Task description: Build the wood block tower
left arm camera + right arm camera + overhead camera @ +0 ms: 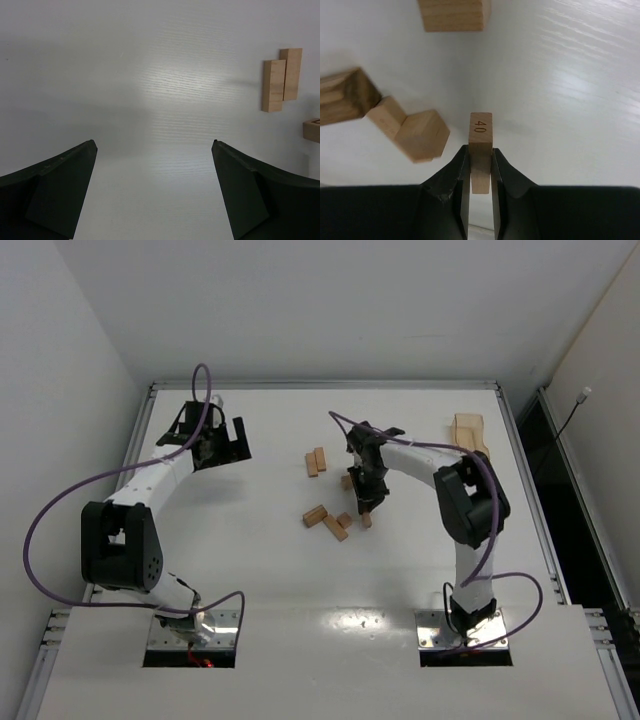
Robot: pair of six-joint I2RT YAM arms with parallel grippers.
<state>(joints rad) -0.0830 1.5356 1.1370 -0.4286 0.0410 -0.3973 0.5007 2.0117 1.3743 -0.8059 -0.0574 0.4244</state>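
My right gripper is shut on a thin wood block stamped "40", held just above the table. In the top view this gripper is at the table's middle, beside a loose cluster of wood blocks. Up close, three of them lie left of the fingers: a hexagon-looking end, a small cube and a darker-ended bar. One more block lies ahead. Two bars lie side by side farther back. My left gripper is open and empty over bare table. No tower shows.
A translucent tan tray sits at the back right of the table. The left wrist view shows the two side-by-side bars at the right and the end of another block below them. A raised rail borders the table.
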